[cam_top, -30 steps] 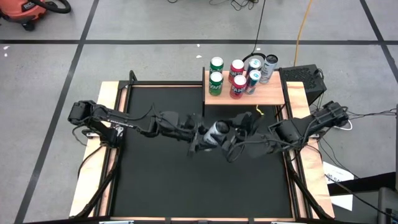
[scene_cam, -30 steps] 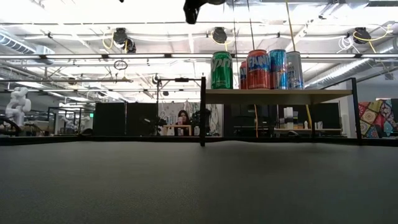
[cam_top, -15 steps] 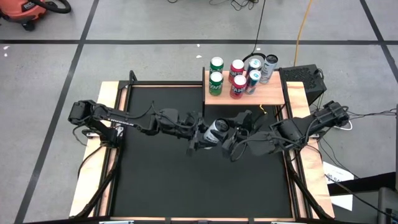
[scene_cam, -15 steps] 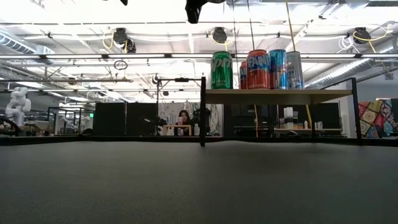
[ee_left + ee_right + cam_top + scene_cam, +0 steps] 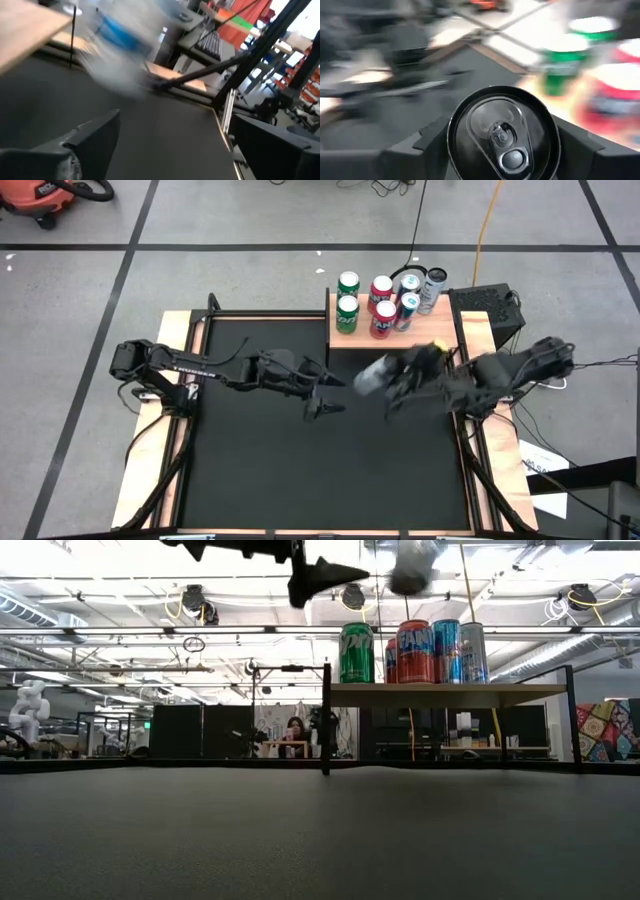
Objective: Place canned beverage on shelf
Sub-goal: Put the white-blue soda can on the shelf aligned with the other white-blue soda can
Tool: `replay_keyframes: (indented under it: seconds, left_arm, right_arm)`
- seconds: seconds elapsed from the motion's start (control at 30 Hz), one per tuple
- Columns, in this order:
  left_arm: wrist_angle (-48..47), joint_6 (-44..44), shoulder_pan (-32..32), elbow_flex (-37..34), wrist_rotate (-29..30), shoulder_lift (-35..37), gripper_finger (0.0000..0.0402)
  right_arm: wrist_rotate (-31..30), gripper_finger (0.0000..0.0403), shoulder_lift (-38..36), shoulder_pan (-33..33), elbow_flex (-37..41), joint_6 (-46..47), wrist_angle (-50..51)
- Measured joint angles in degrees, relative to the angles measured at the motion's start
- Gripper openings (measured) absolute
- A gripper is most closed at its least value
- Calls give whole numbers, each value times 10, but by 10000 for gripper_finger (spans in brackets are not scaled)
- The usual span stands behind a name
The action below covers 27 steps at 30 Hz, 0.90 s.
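Observation:
A silver can (image 5: pixel 371 376) is in my right gripper (image 5: pixel 392 385), high above the black mat, just near of the shelf (image 5: pixel 435 333). The shelf is a light wooden board on thin black posts (image 5: pixel 326 720), with several green, red and blue cans (image 5: pixel 380 305) standing on it. In the right wrist view the can's lid (image 5: pixel 502 132) faces the camera. My left gripper (image 5: pixel 335 408) is open and empty over the mat's middle, to the left of the can. It also shows in the low view (image 5: pixel 325 575), and its spread fingers show in the left wrist view (image 5: pixel 175 145). My right gripper pinches the can's side wall (image 5: pixel 457 142) between its two fingers (image 5: pixel 427 147), one on each side, with the lid end toward the wrist. The fingers come from the table's right. The can lies tilted on its side, lifted clear of the mat and the shelf.
The shelf's near right part (image 5: pixel 440 338) is bare wood. A black box (image 5: pixel 487 305) stands right of the shelf. Wooden table edges (image 5: pixel 172 330) frame the black mat (image 5: pixel 300 470).
The can was between both grippers over the mat's middle. It has left my left gripper, which has drawn back toward the table's left. My right gripper has carried the can fast toward the right and far side, toward the shelf.

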<state>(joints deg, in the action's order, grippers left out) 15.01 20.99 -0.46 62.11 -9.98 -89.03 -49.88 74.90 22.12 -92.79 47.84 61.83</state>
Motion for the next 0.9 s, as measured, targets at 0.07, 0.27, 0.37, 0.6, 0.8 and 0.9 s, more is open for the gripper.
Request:
replay_keyframes:
  seconds: [0.07,0.27,0.37,0.6,0.8,0.9]
  left_arm:
    - [-13,0,5,0,-2,0,392]
    - [-31,-6,27,0,-1,-1,396]
    - [-31,-17,47,0,-1,-1,396]
    - [-16,-19,113,0,-5,-1,396]
    - [-14,-19,168,0,-5,-2,396]
    - [-13,-18,183,0,-5,-2,396]
  right_arm:
    - [-23,253,-21,-10,0,35,66]
    - [-27,253,-100,-46,0,85,222]
    - [-26,253,-141,-81,-1,85,273]
    - [-22,253,-220,-183,14,3,278]
    - [32,253,-235,-252,73,-65,236]
    - [53,253,-235,-280,109,-108,201]
